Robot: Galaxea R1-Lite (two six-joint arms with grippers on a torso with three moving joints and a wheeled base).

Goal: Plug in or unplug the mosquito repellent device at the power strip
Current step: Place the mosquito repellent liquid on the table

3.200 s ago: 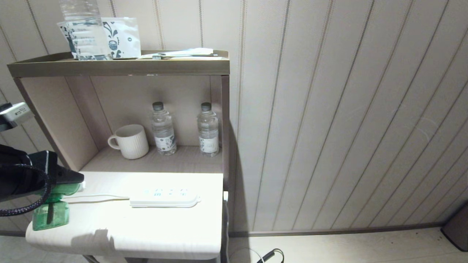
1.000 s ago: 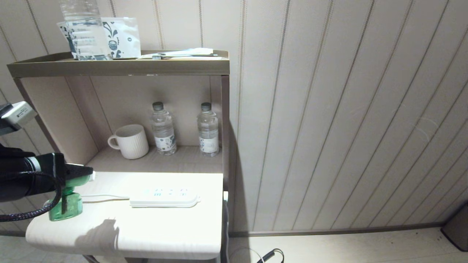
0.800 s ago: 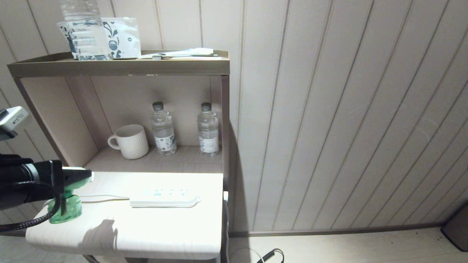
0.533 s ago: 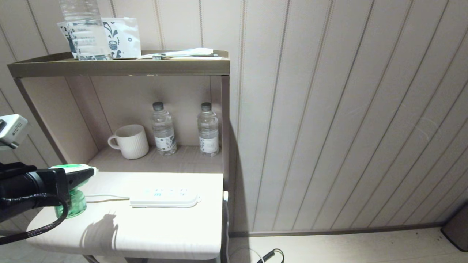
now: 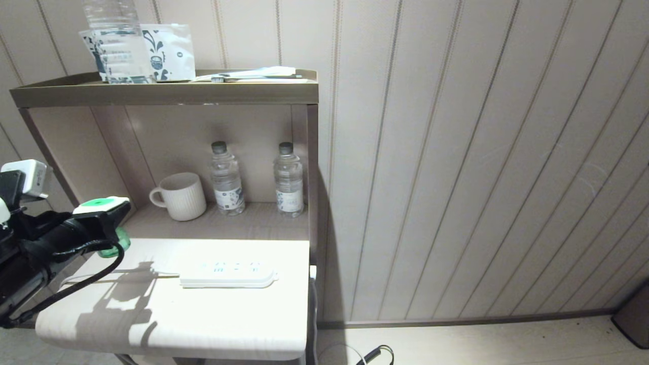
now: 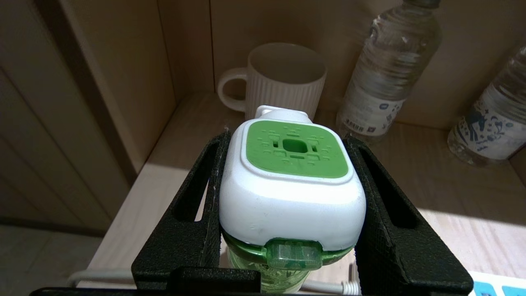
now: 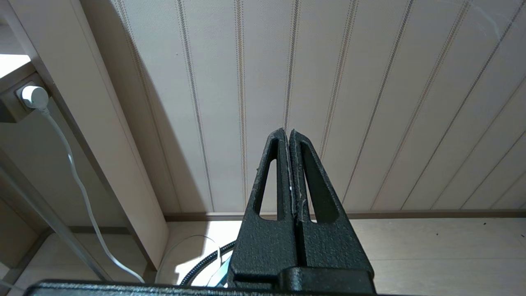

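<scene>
White-capped green device [image 6: 292, 181]; ribbed cream mug [image 5: 180, 196].

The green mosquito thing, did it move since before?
Yes. The left claw has lifted the mosquito repellent device up off the counter, closer to the mug. The power strip stayed put.

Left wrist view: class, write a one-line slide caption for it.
Left gripper clamps the repellent device before a mug and two bottles.

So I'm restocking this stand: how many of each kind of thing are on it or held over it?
Water bottles: 3
Mug: 1
Power strip: 1
Repellent device: 1
Printed packet: 1
Total: 7
</scene>
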